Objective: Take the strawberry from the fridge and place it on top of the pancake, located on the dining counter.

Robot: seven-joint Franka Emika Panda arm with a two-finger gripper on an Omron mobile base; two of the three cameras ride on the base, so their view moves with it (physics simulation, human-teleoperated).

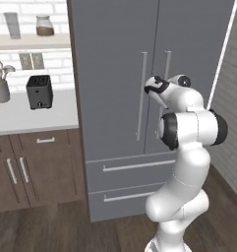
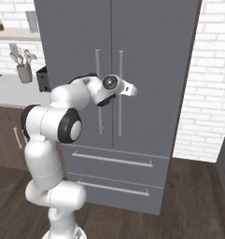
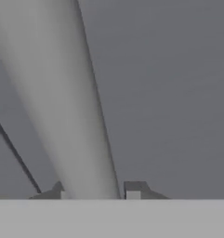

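in the left base view, the fridge (image 1: 120, 98) is seen closed, grey, with two long silver handles and two drawers below. no brand or writing can be read on it. the arm is bent up from the lower right and its hand is held against the right door handle (image 1: 165, 93). to the left, a black toaster (image 1: 39, 91) and a jar of utensils (image 1: 0, 83) are set on the white countertop (image 1: 36, 115).

in the right base view, the arm is folded at the elbow and the hand is stretched level toward the right door handle (image 2: 120, 93), where the gripper (image 2: 130, 90) is placed.

in the hand view, the handle (image 3: 62, 102) is shown slanting between the two fingertips (image 3: 134, 190), and the gripper (image 3: 95, 193) is closed around it, pinching the bar. no lettering is visible.
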